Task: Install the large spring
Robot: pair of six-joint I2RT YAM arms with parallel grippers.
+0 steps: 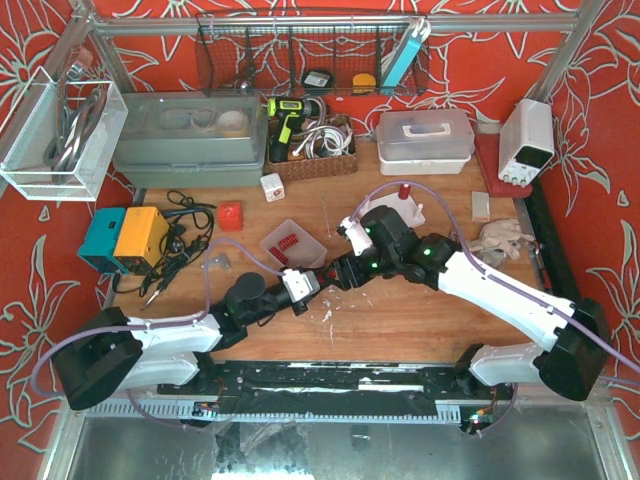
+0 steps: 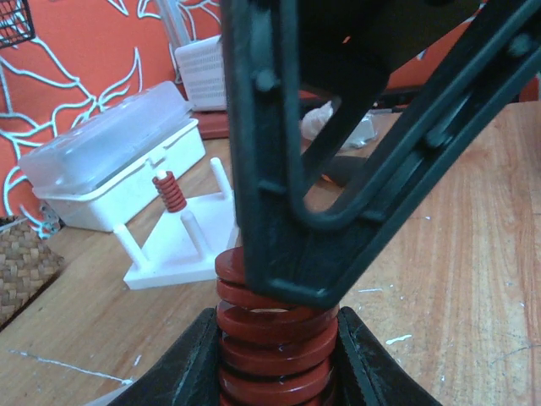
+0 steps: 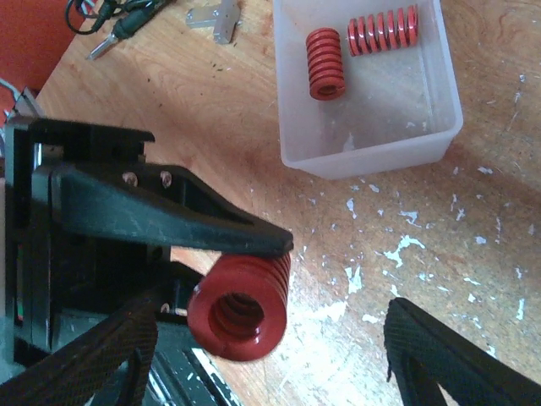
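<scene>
My left gripper [image 2: 275,342] is shut on the large red spring [image 2: 272,334], which sticks out from between its two black fingers. In the right wrist view the same spring [image 3: 241,304] shows end-on, clamped by the left gripper's black fingers [image 3: 169,224]. My right gripper [image 3: 272,321] is open wide, its fingers on either side of the spring without touching it. In the top view the two grippers meet at mid-table, left [image 1: 310,284] and right [image 1: 336,272]. The white peg fixture [image 2: 173,254] stands beyond with a small red spring [image 2: 170,191] on one peg.
A clear tray [image 3: 372,127] holding two red springs [image 3: 324,63] lies just beyond the grippers. A white lidded box [image 2: 110,161] sits behind the fixture. Cables and a blue-and-yellow box [image 1: 125,238] are at the left, a wicker basket [image 1: 312,160] at the back.
</scene>
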